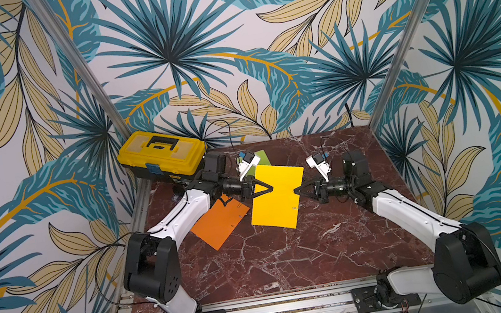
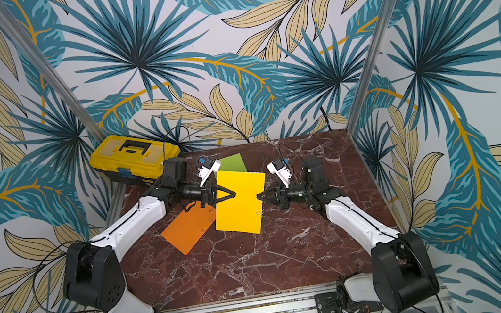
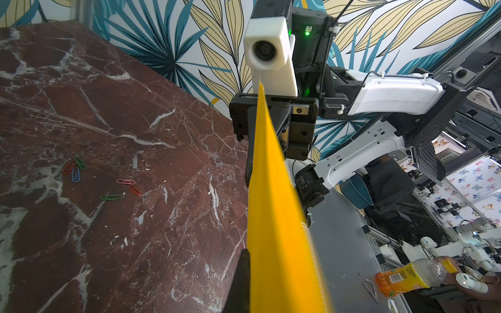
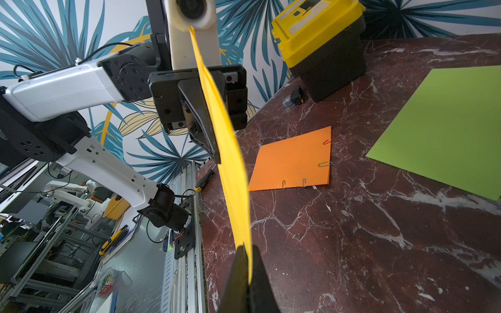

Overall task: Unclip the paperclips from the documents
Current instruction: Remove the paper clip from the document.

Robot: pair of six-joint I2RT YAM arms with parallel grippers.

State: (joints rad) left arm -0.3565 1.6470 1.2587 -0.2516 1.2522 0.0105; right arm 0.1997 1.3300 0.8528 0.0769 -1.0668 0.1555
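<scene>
The golden yellow document (image 1: 277,198) (image 2: 239,204) hangs above the table, pinched at opposite edges by both grippers. My left gripper (image 1: 271,189) (image 3: 250,252) is shut on its left edge, and my right gripper (image 1: 296,191) (image 4: 248,248) is shut on its right edge. A paperclip (image 1: 294,207) sits on its near right edge. The orange document (image 1: 219,224) (image 4: 292,162) lies flat to the left with several paperclips (image 4: 324,164) on its edges. The lime green document (image 2: 233,163) (image 4: 447,130) lies behind. Several loose paperclips (image 3: 111,197) rest on the marble.
A yellow toolbox (image 1: 163,153) (image 4: 322,40) stands at the back left corner, with a small black object (image 4: 296,97) beside it. A screwdriver (image 4: 204,180) lies near the table's front rail. Walls close in the back and both sides.
</scene>
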